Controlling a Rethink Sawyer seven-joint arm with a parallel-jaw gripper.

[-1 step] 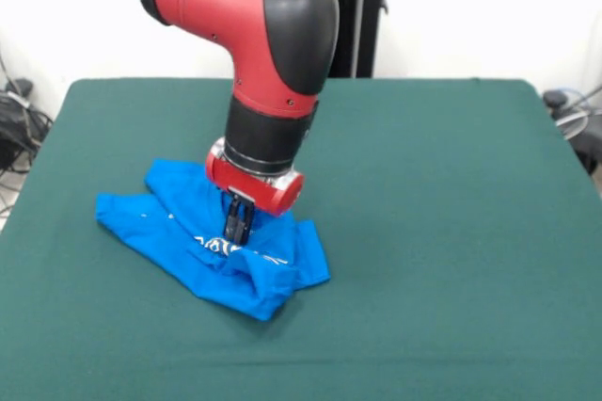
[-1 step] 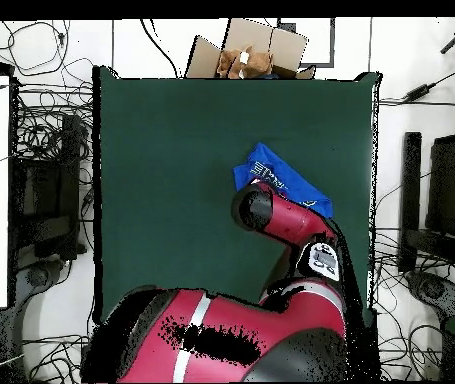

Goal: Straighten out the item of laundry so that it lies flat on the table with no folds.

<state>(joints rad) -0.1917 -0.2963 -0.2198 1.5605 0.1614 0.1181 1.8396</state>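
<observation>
Covering the table only at about 8 o'clock from its middle in the front view, the crumpled T-shirt lies under the gripper — long axis 10-to-4 — fingers nearly closed, seemingly pinching fabric.

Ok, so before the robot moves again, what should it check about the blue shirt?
1. Is the bright blue soft fabric T-shirt flat? Not ok: it lies bunched, with folds, and a thick fold at its near edge.
2. Is the gripper at the shirt? Ok: it points down onto the middle of the cloth.
3. Are the jaws really pinching fabric? Cannot tell: they look close together, but the grip itself is hidden.
4. Is there room to spread out? Ok: the dark green cloth-topped table is bare all round the shirt.
5. Is the shirt away from the table's edges? Ok in the front view; in the overhead view the arm covers part of it.
</observation>
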